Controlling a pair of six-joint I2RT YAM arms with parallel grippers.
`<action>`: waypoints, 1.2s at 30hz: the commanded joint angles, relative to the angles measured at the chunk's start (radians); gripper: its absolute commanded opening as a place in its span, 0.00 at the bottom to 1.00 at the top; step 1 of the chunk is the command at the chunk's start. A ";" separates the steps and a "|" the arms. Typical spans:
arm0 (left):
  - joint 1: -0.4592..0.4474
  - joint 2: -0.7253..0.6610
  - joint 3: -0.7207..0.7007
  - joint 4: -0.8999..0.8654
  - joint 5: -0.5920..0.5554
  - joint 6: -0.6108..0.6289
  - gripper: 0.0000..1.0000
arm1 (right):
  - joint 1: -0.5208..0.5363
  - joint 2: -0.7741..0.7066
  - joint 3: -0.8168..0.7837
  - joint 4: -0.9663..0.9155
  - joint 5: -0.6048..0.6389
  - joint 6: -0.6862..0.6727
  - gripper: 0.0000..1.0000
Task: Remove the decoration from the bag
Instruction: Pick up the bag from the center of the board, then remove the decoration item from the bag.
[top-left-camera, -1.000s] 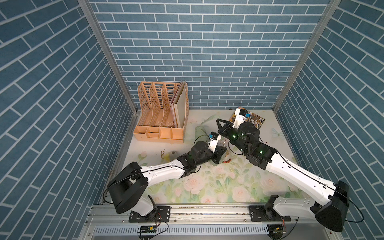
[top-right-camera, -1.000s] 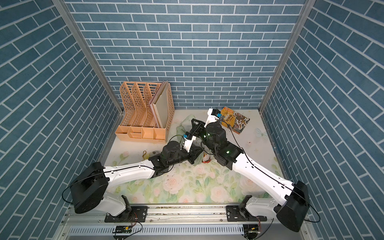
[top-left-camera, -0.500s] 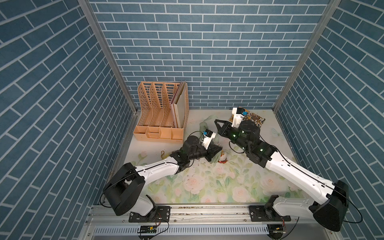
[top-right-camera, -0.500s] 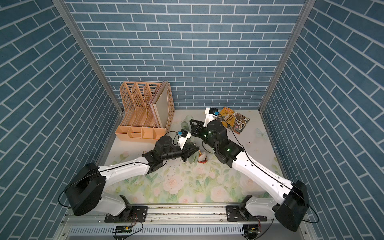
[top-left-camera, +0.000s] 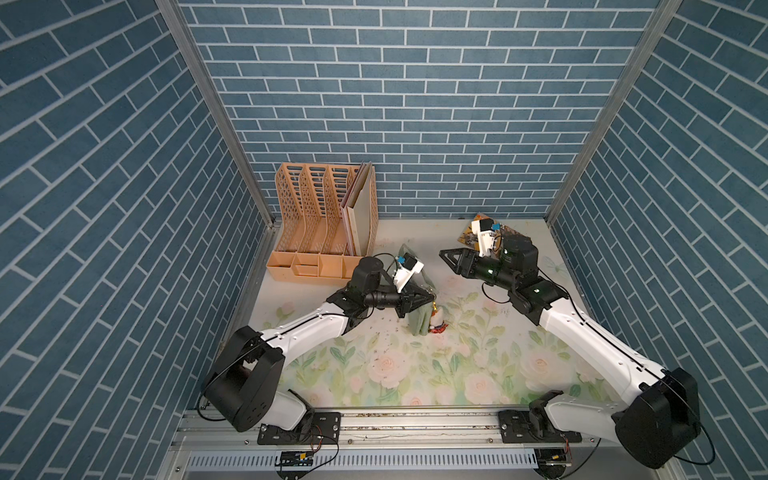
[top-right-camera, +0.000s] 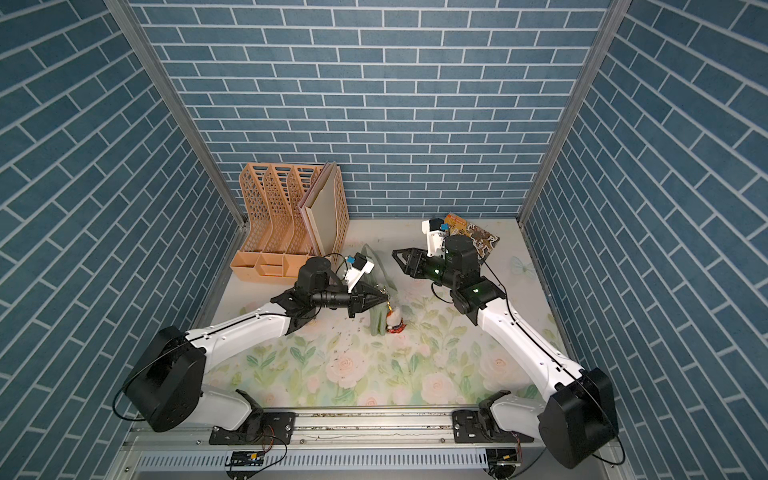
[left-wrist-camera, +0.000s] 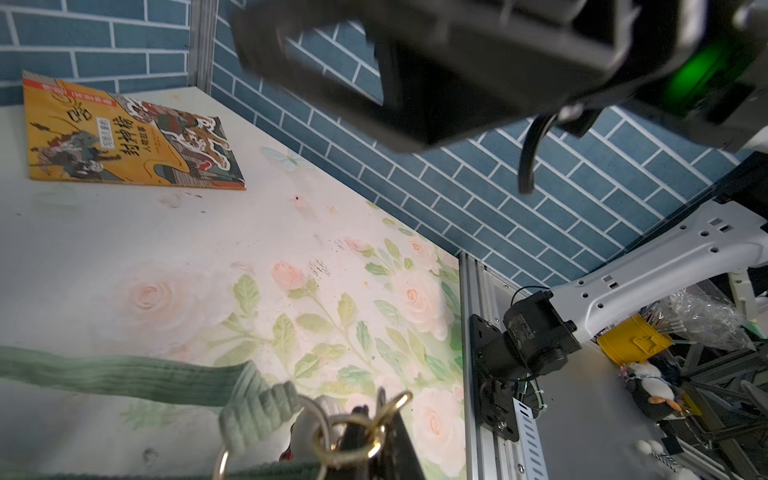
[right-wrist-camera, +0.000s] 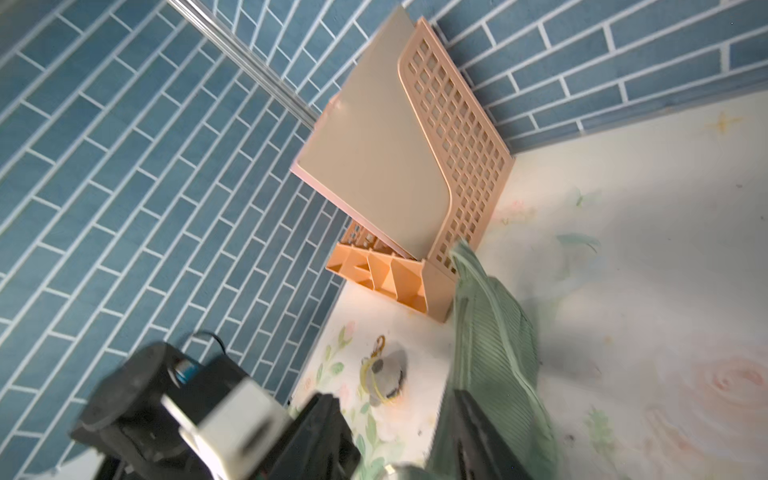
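Near the middle of the worktop (top-left-camera: 519, 361), we see the left gripper (top-left-camera: 430, 297) clenched on a gold ring (left-wrist-camera: 353, 436) at the end of the sage bag (top-left-camera: 420, 322). The decoration (top-left-camera: 437, 325) hangs just beside the bag, low over the floral surface. The right gripper (top-left-camera: 449, 254) hovers well apart toward the back edge, jaws parted and holding nothing — open worktop lies between the two. A book (top-right-camera: 473, 235) lies near the back right corner; an organizer (top-left-camera: 324, 224) stands at the back left — the front half is bare.
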 joint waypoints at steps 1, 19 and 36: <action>0.032 -0.028 0.048 -0.045 0.084 0.085 0.00 | -0.014 -0.060 -0.116 0.068 -0.142 -0.190 0.42; 0.081 0.016 0.151 -0.205 0.274 0.244 0.00 | 0.012 -0.047 -0.435 0.590 -0.446 -0.287 0.46; 0.080 0.009 0.149 -0.207 0.276 0.257 0.00 | 0.073 0.055 -0.376 0.596 -0.471 -0.261 0.34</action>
